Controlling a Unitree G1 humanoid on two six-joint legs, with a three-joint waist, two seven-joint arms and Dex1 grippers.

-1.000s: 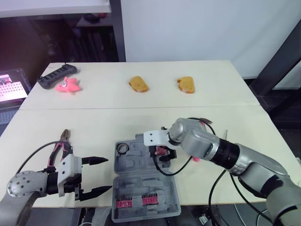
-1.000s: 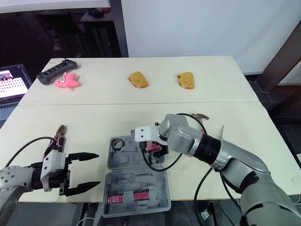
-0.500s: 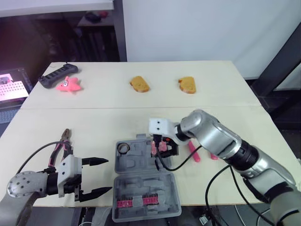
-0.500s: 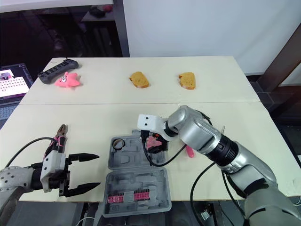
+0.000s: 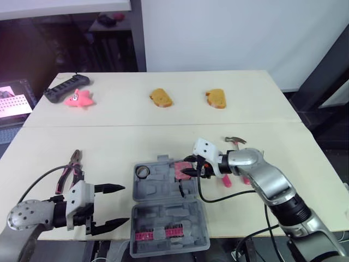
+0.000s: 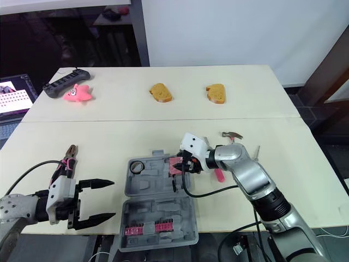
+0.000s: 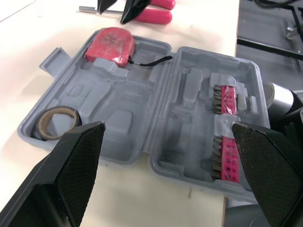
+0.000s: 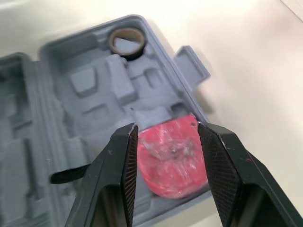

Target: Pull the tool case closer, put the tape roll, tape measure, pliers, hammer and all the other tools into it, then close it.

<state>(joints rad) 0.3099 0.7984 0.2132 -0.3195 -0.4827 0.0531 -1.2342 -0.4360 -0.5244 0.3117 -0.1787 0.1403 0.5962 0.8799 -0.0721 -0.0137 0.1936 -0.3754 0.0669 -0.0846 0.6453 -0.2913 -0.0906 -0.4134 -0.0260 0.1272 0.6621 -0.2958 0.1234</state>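
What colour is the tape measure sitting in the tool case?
The tape measure is pinkish red, clearest in the right wrist view.

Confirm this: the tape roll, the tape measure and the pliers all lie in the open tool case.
Wrong on the pliers: the left eye view shows them on the table, outside the open tool case. The tape roll and the tape measure do lie in it.

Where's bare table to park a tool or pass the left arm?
Free: the strip between pliers and case; the wide band from the case up to the two bread pieces; the right edge beyond the hammer. Crowded: right of the case, where right gripper, hammer and pink handles bunch.
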